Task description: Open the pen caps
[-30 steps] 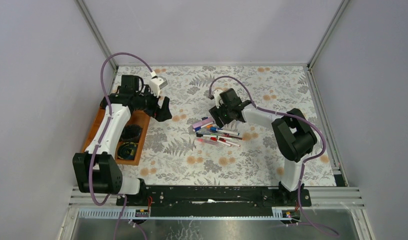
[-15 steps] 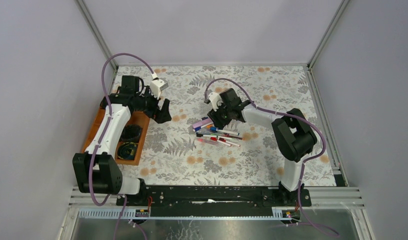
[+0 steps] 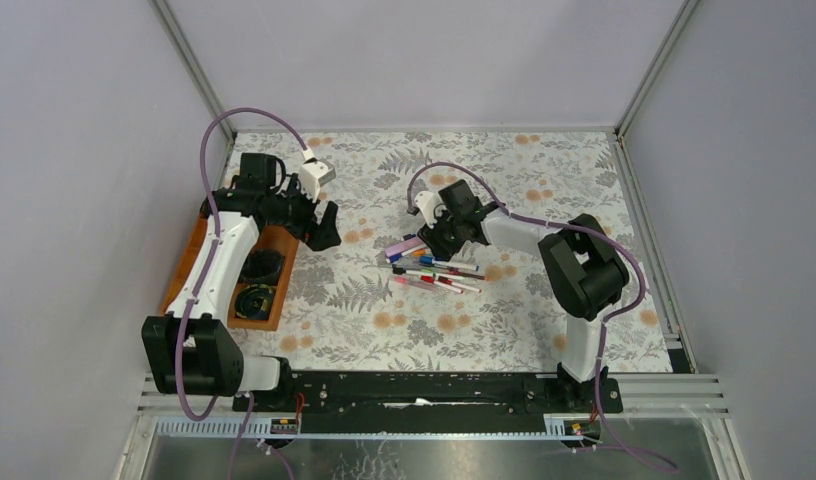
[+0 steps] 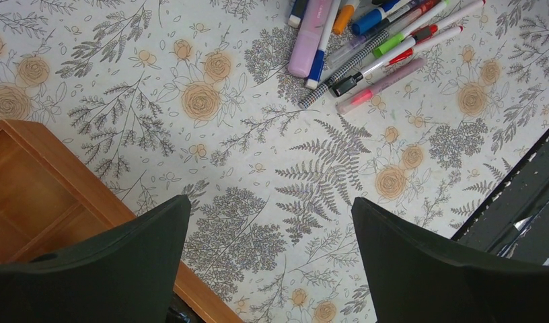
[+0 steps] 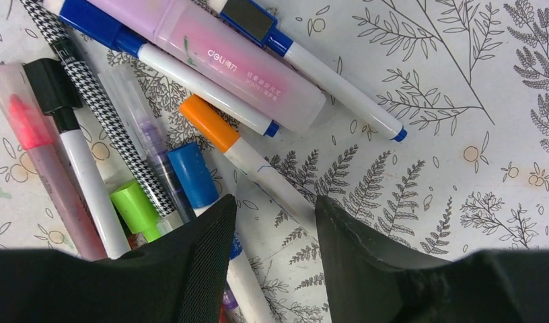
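The pens (image 3: 431, 266) lie in a loose heap at the middle of the table, every one that I can make out capped. From the right wrist view an orange cap (image 5: 206, 122), a blue cap (image 5: 190, 176) and a green cap (image 5: 134, 207) crowd together beside a fat pink highlighter (image 5: 211, 50).

The right gripper (image 5: 275, 210) hangs low over that cluster. Its fingers are part spread, with white barrels running into the gap, and they are not pinching anything that I can see.

The barrels touch and cross, so I think the jaws may catch two pens at once. They may also land on the smooth barrel rather than a cap and push the pen aside, scattering the heap.

The left gripper (image 4: 268, 215) is spread wide and empty, well apart from the pens near a wooden tray (image 4: 29, 182). No second hand is steadying a barrel, so a tugged cap may simply drag its pen along.

The table wears a floral cloth (image 3: 544, 180) with ferns and orange roses, a busy ground for such small caps. Plain grey walls (image 3: 424, 60) on metal rails close in the space.
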`<state>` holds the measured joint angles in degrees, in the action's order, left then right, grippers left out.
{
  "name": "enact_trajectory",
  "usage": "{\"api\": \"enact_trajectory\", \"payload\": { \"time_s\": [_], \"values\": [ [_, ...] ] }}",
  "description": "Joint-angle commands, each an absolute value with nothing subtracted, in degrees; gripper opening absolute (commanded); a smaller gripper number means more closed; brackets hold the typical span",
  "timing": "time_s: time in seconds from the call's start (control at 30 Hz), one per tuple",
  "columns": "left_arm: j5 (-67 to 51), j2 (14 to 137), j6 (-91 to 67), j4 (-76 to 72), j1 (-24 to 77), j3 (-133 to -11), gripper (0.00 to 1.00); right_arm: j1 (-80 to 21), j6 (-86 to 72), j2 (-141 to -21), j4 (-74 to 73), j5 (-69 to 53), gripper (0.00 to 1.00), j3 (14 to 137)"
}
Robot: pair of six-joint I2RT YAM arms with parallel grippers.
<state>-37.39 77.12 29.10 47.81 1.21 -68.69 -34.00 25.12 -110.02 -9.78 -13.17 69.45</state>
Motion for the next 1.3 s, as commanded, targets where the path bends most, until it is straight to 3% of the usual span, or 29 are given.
{"api": "enact_trajectory", "payload": {
  "time_s": [0.0,0.43,0.73,0.97,1.1,1.27],
  "values": [
    [-38.7,76.1,30.4,49.7,1.6,-70.1,0.99,-32.9,26.6,-110.6,-10.6,-12.9,0.54,70.4],
    [-38.1,74.5,30.6,49.7,1.7,-70.2,0.99,-33.7,28.9,-107.7,-16.3,-9.7,0.36,66.6],
    [-38.5,71.2,31.7,51.3,1.7,-69.5,0.99,-33.8,25.4,-105.0,-16.2,-1.9,0.10,63.7],
    [-39.1,69.8,32.3,52.2,1.7,-69.6,0.99,-33.8,23.9,-101.4,-17.4,4.3,0.03,61.2],
    [-39.8,69.4,32.5,52.3,1.8,-68.3,0.99,-33.7,22.8,-101.3,-15.5,7.1,0.05,60.5],
    [-39.5,69.5,32.8,52.8,2.2,-67.5,0.99,-33.5,21.2,-105.0,-15.2,4.4,0.26,63.3]
  ]
}}
